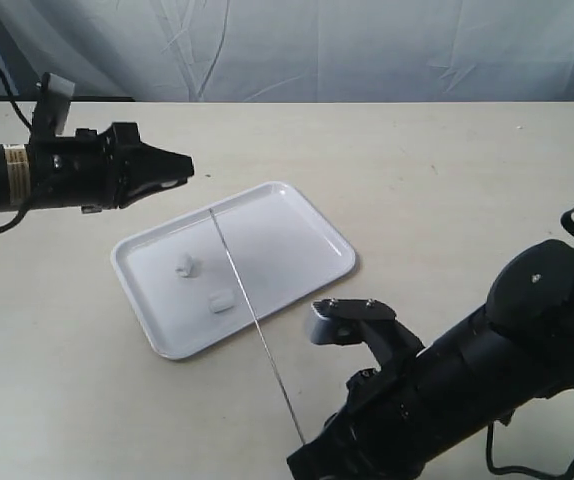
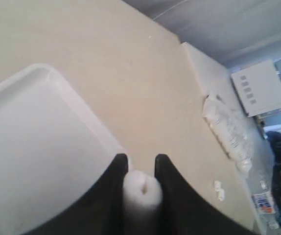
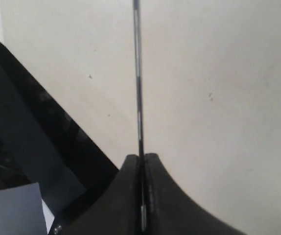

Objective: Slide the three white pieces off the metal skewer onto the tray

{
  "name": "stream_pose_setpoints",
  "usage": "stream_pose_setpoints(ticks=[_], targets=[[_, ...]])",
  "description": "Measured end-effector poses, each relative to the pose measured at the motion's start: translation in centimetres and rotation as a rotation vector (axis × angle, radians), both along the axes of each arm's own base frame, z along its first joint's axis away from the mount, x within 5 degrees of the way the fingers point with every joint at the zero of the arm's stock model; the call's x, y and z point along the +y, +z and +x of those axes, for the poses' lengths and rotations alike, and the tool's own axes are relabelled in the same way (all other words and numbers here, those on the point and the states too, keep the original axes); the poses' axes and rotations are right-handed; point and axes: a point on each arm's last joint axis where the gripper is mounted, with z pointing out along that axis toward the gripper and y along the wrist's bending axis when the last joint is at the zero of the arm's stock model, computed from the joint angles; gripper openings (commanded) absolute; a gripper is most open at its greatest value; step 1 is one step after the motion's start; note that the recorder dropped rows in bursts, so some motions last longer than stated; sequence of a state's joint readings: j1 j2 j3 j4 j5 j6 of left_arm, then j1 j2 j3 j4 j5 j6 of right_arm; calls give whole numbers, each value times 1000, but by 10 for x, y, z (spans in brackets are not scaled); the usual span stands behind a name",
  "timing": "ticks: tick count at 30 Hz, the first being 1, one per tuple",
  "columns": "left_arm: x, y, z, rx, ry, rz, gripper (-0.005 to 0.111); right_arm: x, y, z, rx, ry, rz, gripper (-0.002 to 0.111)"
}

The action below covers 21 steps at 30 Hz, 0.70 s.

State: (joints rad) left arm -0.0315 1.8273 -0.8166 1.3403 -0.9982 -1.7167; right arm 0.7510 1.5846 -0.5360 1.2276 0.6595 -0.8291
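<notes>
The white tray [image 1: 297,232] lies mid-table with two white pieces on it: one [image 1: 186,265] near its left side, one [image 1: 220,299] near its front edge. The thin metal skewer [image 1: 245,300] runs bare from above the tray's far rim down to my right gripper [image 1: 305,447], which is shut on its near end [image 3: 140,98]. My left gripper [image 1: 182,172] hovers past the tray's far-left corner, shut on the third white piece [image 2: 142,190], hole facing outward. The tray's corner [image 2: 42,122] shows beside the left fingers [image 2: 118,169].
The beige tabletop [image 1: 447,170] stretches all round the tray, with a grey-blue curtain behind it. In the left wrist view, a clear plastic bag [image 2: 228,132] and small white scraps [image 2: 219,190] lie near the table edge, with a white box beyond them.
</notes>
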Motion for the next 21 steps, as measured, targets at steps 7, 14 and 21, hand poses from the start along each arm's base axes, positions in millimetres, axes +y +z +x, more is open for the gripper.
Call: stream_pose_setpoints(ticks=[7,14,21], targets=[[-23,-28,-4,49,-69,151,20,5,11,21,-45,-79,13,-1],[-36,-58,-7,25,-133,327,39,3,35,59,-107,-122,-97,-1],[-34,-60,-4,-32,-136,380,45,10,42,96,-150,-55,-313,-1]])
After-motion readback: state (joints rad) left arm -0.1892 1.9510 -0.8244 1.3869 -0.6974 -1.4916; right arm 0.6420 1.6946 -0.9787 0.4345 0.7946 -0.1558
